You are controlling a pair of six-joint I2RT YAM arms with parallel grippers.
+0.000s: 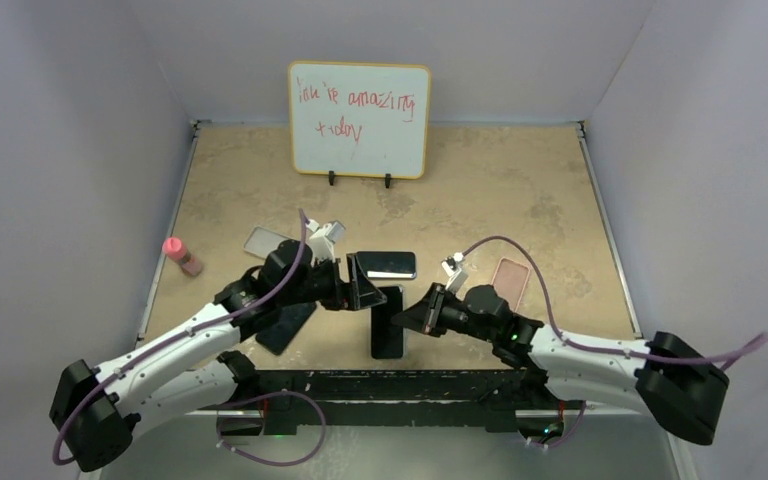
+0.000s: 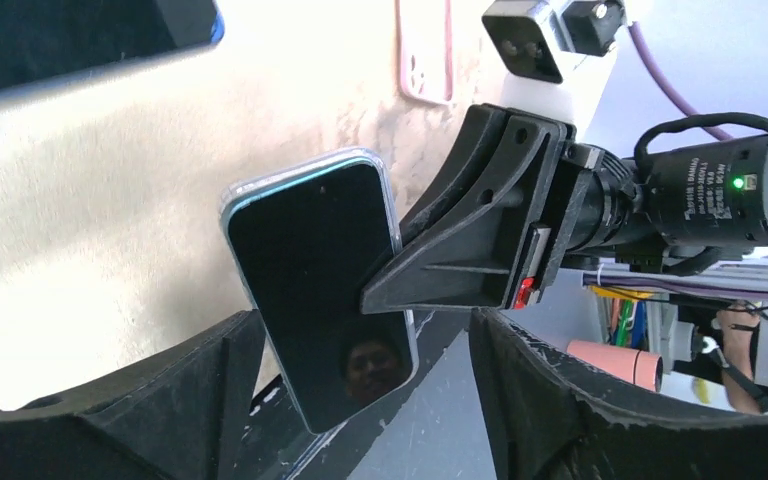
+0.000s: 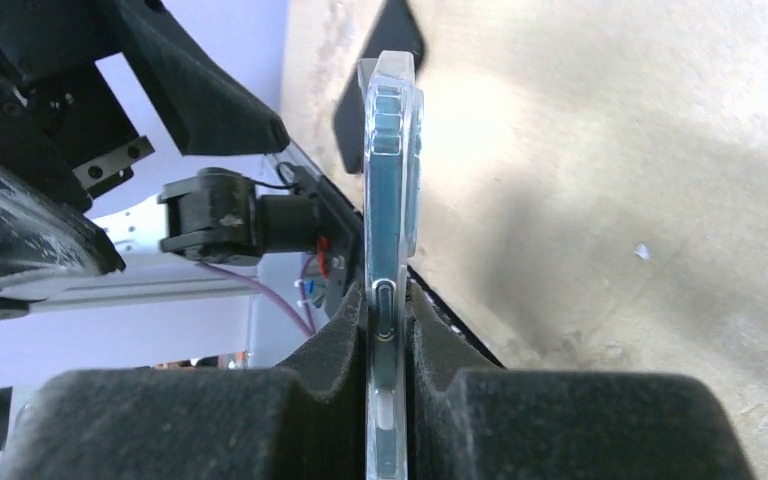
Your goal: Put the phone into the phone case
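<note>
A black-screened phone [image 2: 315,290] with a clear phone case round its rim is held off the table, edge-on in the right wrist view [image 3: 390,200]. My right gripper [image 3: 390,340] is shut on one long edge, one finger on the screen and the other on the back. From above, the phone [image 1: 388,322] hangs between the two arms, with the right gripper [image 1: 412,314] on its right side. My left gripper [image 2: 360,400] is open, its fingers [image 2: 160,410] standing wide on either side of the phone's lower end with gaps showing. In the top view the left gripper [image 1: 362,282] is just above-left of the phone.
On the table lie a second dark phone [image 1: 385,265], another dark phone [image 1: 285,326], a greyish case [image 1: 263,241] and a pink case [image 1: 510,282]. A pink bottle [image 1: 182,256] lies at the left edge. A whiteboard [image 1: 359,120] stands at the back.
</note>
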